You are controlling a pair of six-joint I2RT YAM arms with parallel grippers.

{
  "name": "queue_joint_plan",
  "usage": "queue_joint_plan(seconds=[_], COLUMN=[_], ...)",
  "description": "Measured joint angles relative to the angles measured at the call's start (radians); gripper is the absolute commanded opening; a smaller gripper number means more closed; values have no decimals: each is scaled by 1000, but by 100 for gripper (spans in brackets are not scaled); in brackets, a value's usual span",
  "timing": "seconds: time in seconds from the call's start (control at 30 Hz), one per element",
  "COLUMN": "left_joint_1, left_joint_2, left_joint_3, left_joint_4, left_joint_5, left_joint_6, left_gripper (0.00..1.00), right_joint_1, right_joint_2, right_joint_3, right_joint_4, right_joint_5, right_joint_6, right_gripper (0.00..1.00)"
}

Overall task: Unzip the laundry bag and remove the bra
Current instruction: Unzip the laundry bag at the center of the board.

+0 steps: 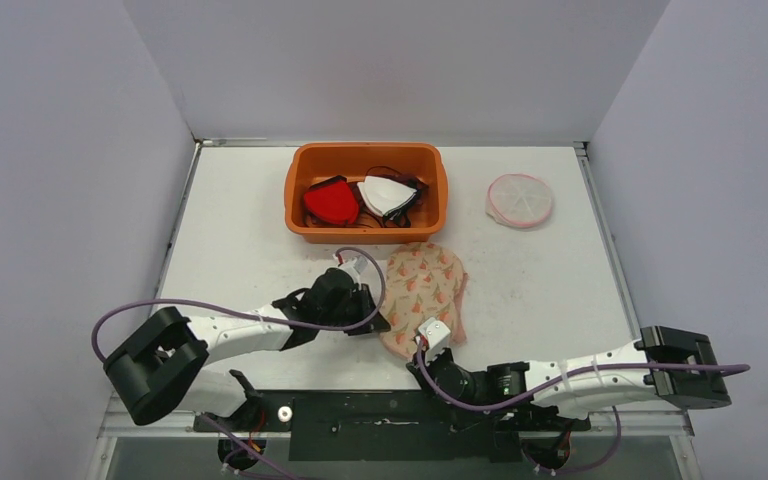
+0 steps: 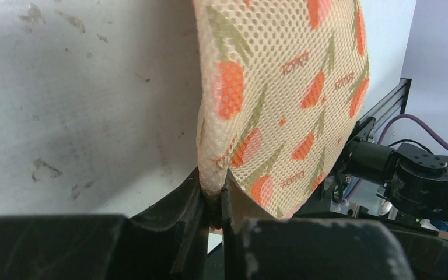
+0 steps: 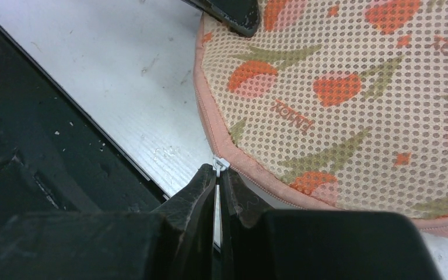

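BAG: peach mesh laundry bag with orange tulip print (image 1: pixel 425 290), lies on white desk (image 1: pixel 540 290), just before orange plastic tub (image 1: pixel 297 170) | LEFT gripper (image 2: pixel 213 201): closed, pinches bag's left rim | RIGHT gripper (image 3: pixel 219 178): closed on small white zipper pull (image 3: pixel 220 163) at near rim

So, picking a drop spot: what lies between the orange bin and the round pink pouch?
Only bare table between orange bin and pink pouch, per the top view.

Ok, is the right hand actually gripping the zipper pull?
Yes, the right hand is shut with the white zipper pull pinched between its tips, at the pink edge of the laundry bag.
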Motion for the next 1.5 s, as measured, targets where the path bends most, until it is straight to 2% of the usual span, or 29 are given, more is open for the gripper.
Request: queue_joint_plan(seconds=[0.07,0.17,0.27,0.33,0.5,0.63,0.77,0.87,1.1,1.17,1.27,1.33,1.5], left_joint_1=[24,49,58,54,26,6,0,-1,-23,-33,-43,-47,-51], left_joint_2=[26,28,-26,-121,-430,-619,-700,-666,-471,-443,-412,-395,-369], left_joint_3=[15,20,5,-33,-161,-272,-363,-390,-373,-370,-364,-362,-362], left_joint_4=[2,-5,-21,-47,-159,-212,-194,-143,5,39,77,101,144], left_joint_5=[33,26,3,-13,-74,-100,-115,-122,-138,-153,-172,-178,-183], left_joint_6=[16,34,21,-3,-95,-195,-300,-360,-434,-453,-473,-484,-491], left_gripper=[56,74,85,91,93,93,93,92,86,79,57,47,31], right_joint_1=[0,1,1,-1,-24,-57,-89,-94,-95,-95,-95,-95,-95], right_joint_2=[20,65,140,190,272,290,292,295,295,294,294,294,294], right_joint_3=[0,9,40,70,138,156,159,161,161,161,161,161,161], right_joint_4=[18,47,80,100,148,179,204,222,249,249,252,252,252], right_joint_5=[13,14,11,4,-31,-67,-99,-113,-121,-121,-121,-121,-121], right_joint_6=[3,3,-8,-21,-59,-77,-85,-87,-90,-90,-89,-89,-90], right_gripper=[5,5,5,5,5,5,5,5,5,5,5,5,5])
